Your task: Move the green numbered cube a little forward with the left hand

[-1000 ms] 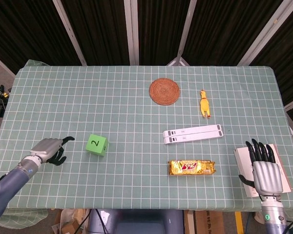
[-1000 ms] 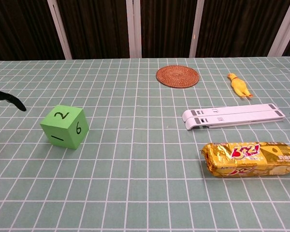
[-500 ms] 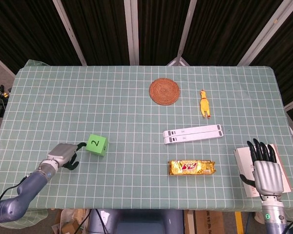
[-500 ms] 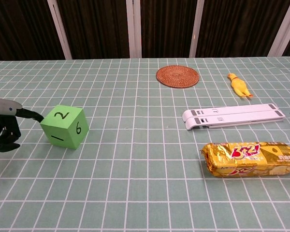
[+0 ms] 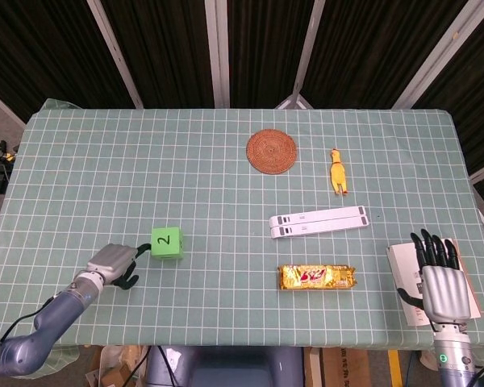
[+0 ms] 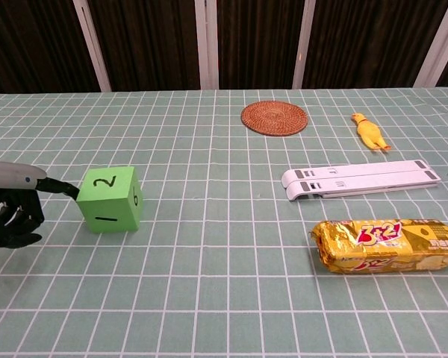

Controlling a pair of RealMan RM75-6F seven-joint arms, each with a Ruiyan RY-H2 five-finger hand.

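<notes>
The green numbered cube (image 5: 167, 243) sits on the checked tablecloth at the front left, with a "2" on its top face; the chest view shows the cube (image 6: 110, 200) square-on. My left hand (image 5: 113, 264) lies just left of it. One outstretched finger touches the cube's left side and the other fingers are curled in, holding nothing. In the chest view the left hand (image 6: 11, 209) shows at the left edge. My right hand (image 5: 440, 282) hangs at the front right corner, fingers straight and apart, holding nothing; the chest view does not show it.
A round woven coaster (image 5: 271, 151) and a yellow rubber chicken (image 5: 337, 171) lie at the back. A white folding stand (image 5: 319, 221) and a gold snack bar (image 5: 317, 277) lie right of the cube. A white booklet (image 5: 402, 266) lies under my right hand.
My left hand moved right until its outstretched finger met the cube. The cube slid a little to the right and turned. The right hand stayed put.
</notes>
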